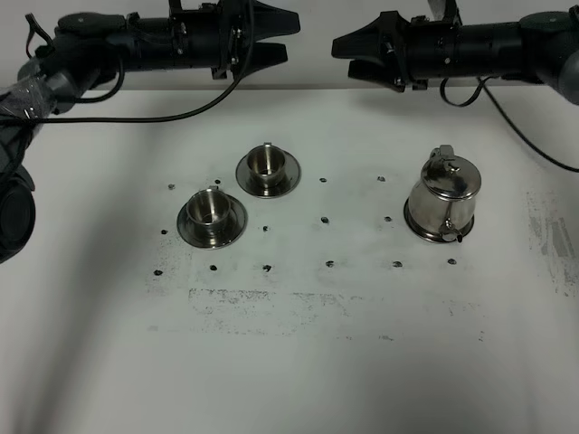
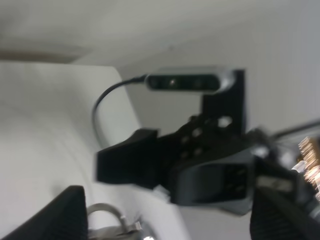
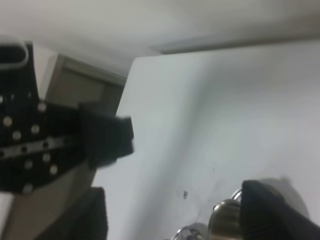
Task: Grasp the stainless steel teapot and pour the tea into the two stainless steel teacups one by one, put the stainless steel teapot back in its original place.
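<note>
Stainless steel teapot (image 1: pixel 443 201) standing alone; left gripper (image 1: pixel 288 36) and right gripper (image 1: pixel 344 58) hovering open, empty.
Polished body is looking slippery and rigid; loop handle (image 1: pixel 452 231) is probably offering the surest hold.

Shiny silver bell-shaped steel teapot (image 1: pixel 441 201), two matching shiny silver steel teacups (image 1: pixel 268 169), white counter (image 1: pixel 298 362) speckled with black dots and grey smudges. Left claw (image 1: pixel 289 36) and right claw (image 1: pixel 342 58) both matte black.

Both wrist feeds are mushy. Left wrist catches a blurry sliver of the shiny bell-shaped steel teapot (image 2: pixel 125 231), chopped by the frame edge. Right wrist: one small shiny steel cup (image 3: pixel 224 220), cropped, half behind a black finger (image 3: pixel 270 212) of my right gripper (image 1: pixel 344 57).
</note>
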